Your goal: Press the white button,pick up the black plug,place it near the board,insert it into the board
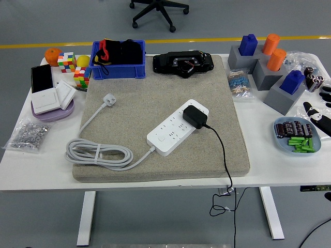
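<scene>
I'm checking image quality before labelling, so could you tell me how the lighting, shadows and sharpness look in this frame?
Head view: even, diffuse light, no harsh glare; the power strip and black plug cast only soft, short shadows on the grey mat. Focus is sharp across the table; the right hand at the edge is cropped, not obviously blurred.

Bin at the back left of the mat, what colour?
Blue bin, holding black and red items; clearest in the head view.

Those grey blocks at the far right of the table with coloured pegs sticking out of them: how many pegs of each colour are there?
Blue pegs: 2, one at the back and one nearer the front
Orange pegs: 2, one at the back and one just in front of it
Total: 4
</scene>
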